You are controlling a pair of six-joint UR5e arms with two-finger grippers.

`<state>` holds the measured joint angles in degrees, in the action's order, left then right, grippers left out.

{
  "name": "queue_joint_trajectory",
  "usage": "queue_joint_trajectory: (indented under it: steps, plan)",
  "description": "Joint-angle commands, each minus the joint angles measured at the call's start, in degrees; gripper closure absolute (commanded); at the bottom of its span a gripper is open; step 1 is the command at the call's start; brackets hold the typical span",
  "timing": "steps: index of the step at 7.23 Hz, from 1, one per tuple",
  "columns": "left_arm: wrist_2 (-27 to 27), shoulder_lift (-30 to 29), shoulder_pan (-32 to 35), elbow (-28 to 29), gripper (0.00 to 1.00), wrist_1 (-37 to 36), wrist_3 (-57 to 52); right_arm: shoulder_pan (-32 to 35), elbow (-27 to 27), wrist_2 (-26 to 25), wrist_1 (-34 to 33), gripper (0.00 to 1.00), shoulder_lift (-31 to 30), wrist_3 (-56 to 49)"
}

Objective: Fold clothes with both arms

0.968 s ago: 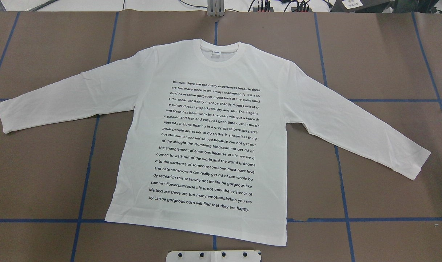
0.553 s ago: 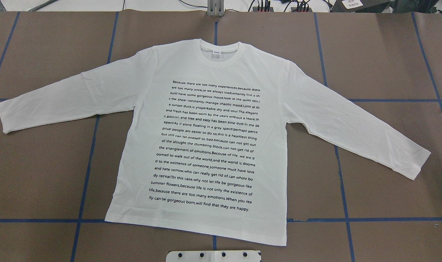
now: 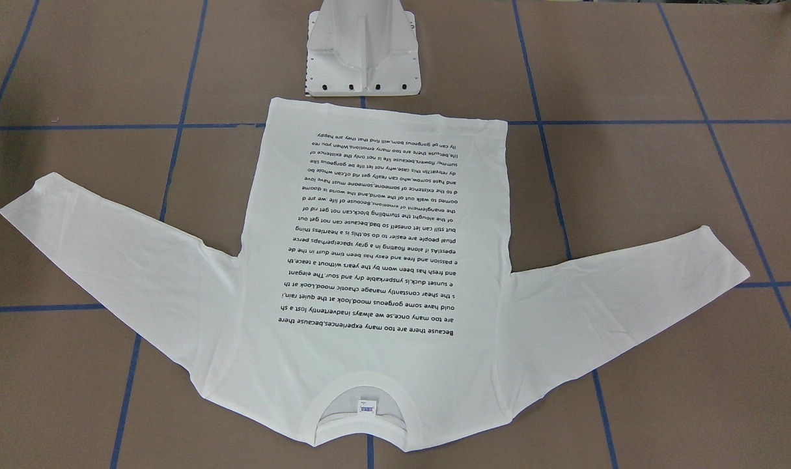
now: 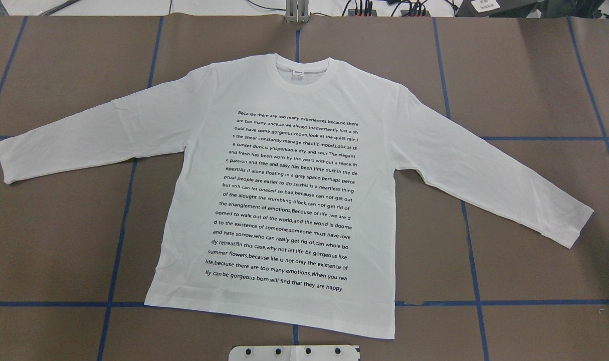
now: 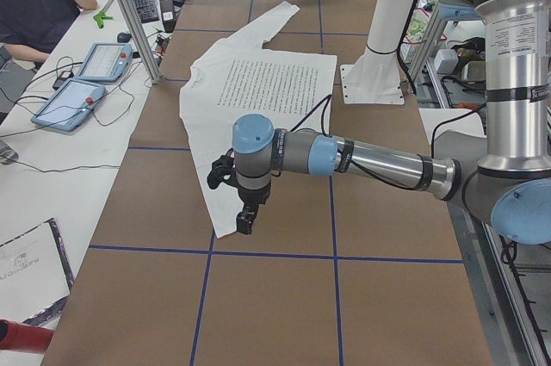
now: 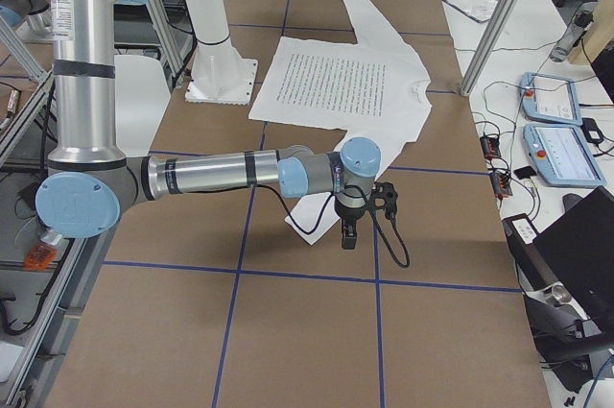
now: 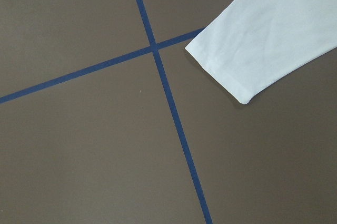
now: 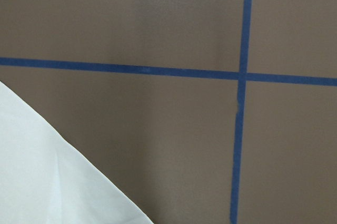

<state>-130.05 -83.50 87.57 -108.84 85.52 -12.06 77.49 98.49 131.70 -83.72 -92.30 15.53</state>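
Brown-papered table (image 3: 76, 65) with blue tape grid (image 3: 629, 122), front view: white T-shirt (image 3: 382, 260) flat, print up, hem toward pedestal base (image 3: 362, 58); overhead: unchanged since a second ago, folding not begun; side views: left gripper (image 5: 245, 215), right gripper (image 6: 347, 231) hanging near sleeve ends (image 5: 219, 215), open-or-clenched untellable; wrist views: sleeve ends only; no containers.

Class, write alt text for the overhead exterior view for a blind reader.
A white long-sleeved T-shirt lies flat, black printed text facing up, both sleeves spread, on a brown table gridded with blue tape lines. Its ribbed collar points to the far edge; a white metal pedestal base peeks in at the near edge.
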Motion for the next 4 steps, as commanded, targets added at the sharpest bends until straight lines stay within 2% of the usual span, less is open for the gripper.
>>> queue_joint_trajectory:
  steps: [1, 2, 4]
  plan:
    - [0.06, -3.93, 0.23, 0.9, 0.0, 6.97, -0.24, -7.06, 0.21, -2.23, 17.01, 0.0, -5.05, 17.44]
    - [0.24, -3.34, 0.23, 2.13, 0.0, 9.29, -0.25, -9.96, 0.21, -2.94, 24.41, 0.03, -8.04, 25.34]
    - [-0.29, -3.52, 0.15, 3.2, 0.0, 9.31, -0.33, -20.39, 0.39, -12.29, 36.65, 0.04, -12.28, 42.56]
